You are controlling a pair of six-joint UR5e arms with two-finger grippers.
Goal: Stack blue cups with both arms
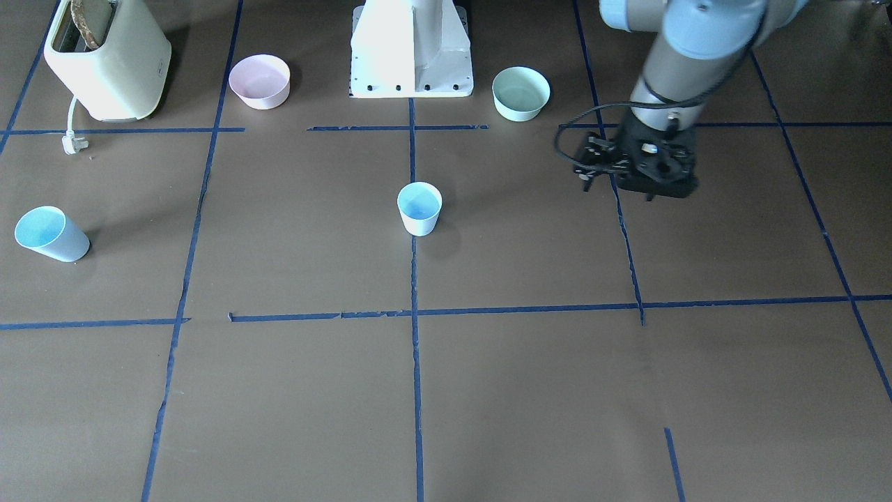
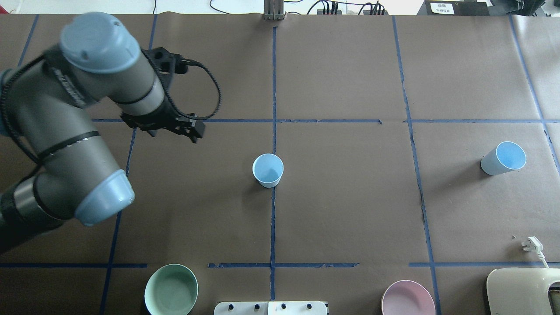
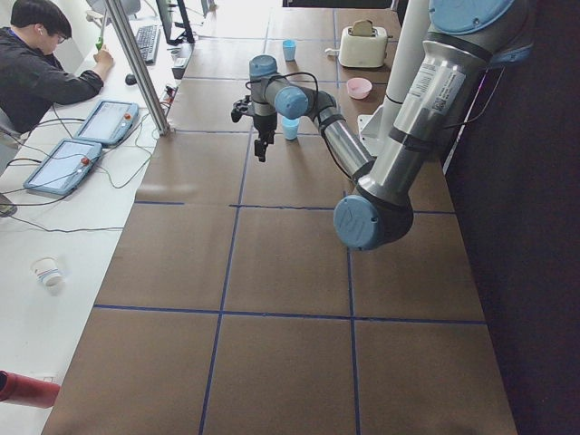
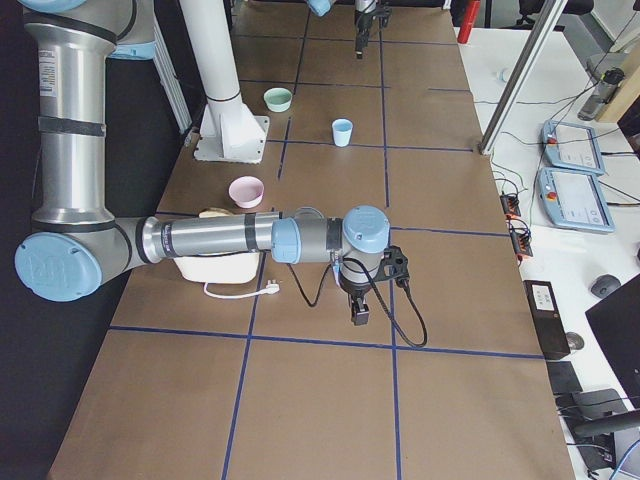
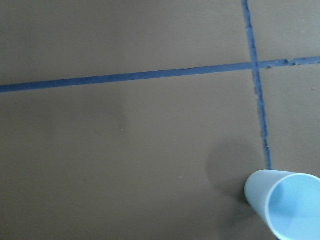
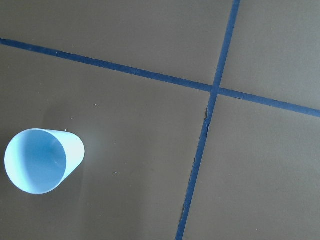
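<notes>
l hand [image 1: 654,178] pointing down, well off ctr cup [image 1: 419,208].

Smooth plastic cups [image 2: 267,170] on matt paper-covered table [image 2: 350,210]

left hand [image 1: 648,174] and right hand [image 4: 357,314] both point straight down.

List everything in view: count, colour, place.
table: 1, brown, blue tape grid
blue cups: 2, pale blue; one at centre on a tape line, one far to robot's right
pedestal base: 1, white, robot-side edge
mint-green bowl: 1, beside base, robot's left
pink bowl: 1, beside base, robot's right
toaster: 1, cream, robot's right; white plug beside it
operator: 1, dark top, at side desk
left gripper: black, left of centre cup; open
right gripper: black, right side; open
</notes>
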